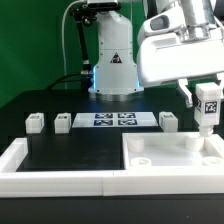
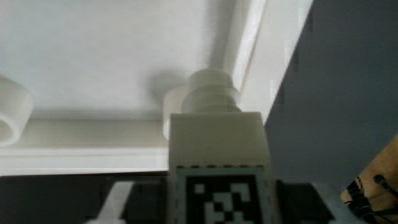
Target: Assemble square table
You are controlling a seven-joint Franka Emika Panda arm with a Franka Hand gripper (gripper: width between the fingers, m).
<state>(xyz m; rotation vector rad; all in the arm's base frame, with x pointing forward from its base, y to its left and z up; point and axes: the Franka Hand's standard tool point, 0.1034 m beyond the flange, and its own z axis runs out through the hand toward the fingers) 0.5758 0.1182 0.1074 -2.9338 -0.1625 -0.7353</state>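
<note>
While my arm hangs wrist-down at the exterior view's right, my gripper (image 1: 203,93) clamps a short chunky white tagged plastic leg (image 1: 207,110) upright, its ribbed tip over a corner of the large flat white square plastic top (image 1: 165,152).

Both views low-resolution, soft. Exterior view evenly bright, strong contrast. Wrist view dimmer, greyish; leg (image 2: 217,150) blurred.

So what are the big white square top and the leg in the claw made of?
The table top looks like matte white moulded plastic: uniform colour, soft rounded rims. The leg seems the same plastic, its ridged tip moulded in one piece.
</note>
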